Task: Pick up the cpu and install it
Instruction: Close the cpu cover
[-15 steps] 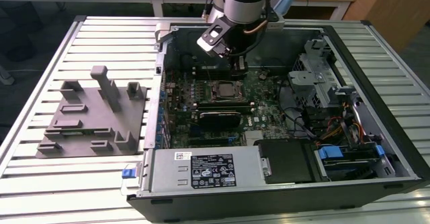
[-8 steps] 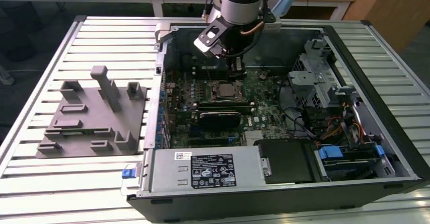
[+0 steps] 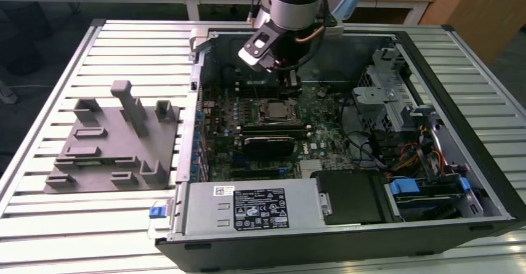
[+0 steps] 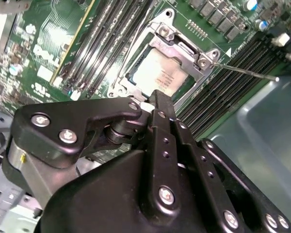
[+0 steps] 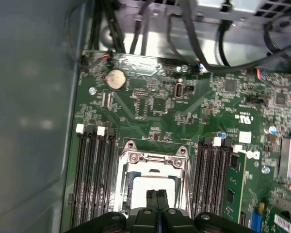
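The cpu (image 3: 274, 111) lies flat in the motherboard socket inside the open computer case, its silver top up. Both wrist views show it, cpu (image 4: 160, 73) and cpu (image 5: 150, 187), framed by the metal socket bracket (image 4: 184, 46). My gripper (image 3: 289, 88) hangs just above the cpu's far edge, slightly off toward the exterior view's right. Its black fingers (image 5: 156, 196) are pressed together with nothing between them. The gripper (image 4: 155, 99) hides part of the cpu's edge. A thin socket lever (image 4: 247, 71) sticks out beside the socket.
Memory slots (image 5: 94, 170) flank the socket. A black block (image 3: 267, 143) sits just in front of it. A drive cage (image 3: 395, 101) and cables fill the case on the exterior view's right, and a power supply (image 3: 246, 207) fills the front. A grey fixture tray (image 3: 115, 145) stands on the slatted table.
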Robot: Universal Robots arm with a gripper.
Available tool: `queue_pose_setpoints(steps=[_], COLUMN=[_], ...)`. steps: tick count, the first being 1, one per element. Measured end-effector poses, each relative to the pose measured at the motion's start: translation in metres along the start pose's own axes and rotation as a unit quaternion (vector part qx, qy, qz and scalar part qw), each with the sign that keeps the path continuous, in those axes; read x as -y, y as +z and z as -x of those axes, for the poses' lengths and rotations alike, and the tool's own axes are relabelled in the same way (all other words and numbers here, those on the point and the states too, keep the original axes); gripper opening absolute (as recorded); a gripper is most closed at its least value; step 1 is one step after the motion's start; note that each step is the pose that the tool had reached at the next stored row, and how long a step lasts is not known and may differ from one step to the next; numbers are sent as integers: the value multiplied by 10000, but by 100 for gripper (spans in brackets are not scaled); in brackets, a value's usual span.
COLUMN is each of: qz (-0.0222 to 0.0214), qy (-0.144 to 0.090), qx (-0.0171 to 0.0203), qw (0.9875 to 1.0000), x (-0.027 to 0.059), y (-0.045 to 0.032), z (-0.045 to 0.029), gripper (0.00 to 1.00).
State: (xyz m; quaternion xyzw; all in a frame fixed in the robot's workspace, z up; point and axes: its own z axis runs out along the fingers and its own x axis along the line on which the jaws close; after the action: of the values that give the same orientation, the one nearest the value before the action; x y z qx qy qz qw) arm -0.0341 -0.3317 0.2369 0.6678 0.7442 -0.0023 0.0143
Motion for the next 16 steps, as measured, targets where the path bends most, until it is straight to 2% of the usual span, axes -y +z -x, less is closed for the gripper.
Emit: queue_pose_setpoints(steps=[4,8,12,16], qz=[9,18,26,35], qy=[-362,-721,-1087,-1449], qx=[-6,-11,-17,-23], qw=[9993,9974,9941,9894], x=[0,0,0,0], y=[0,1,1,2], z=[0,0,0,0], gripper=[11,11,11,11])
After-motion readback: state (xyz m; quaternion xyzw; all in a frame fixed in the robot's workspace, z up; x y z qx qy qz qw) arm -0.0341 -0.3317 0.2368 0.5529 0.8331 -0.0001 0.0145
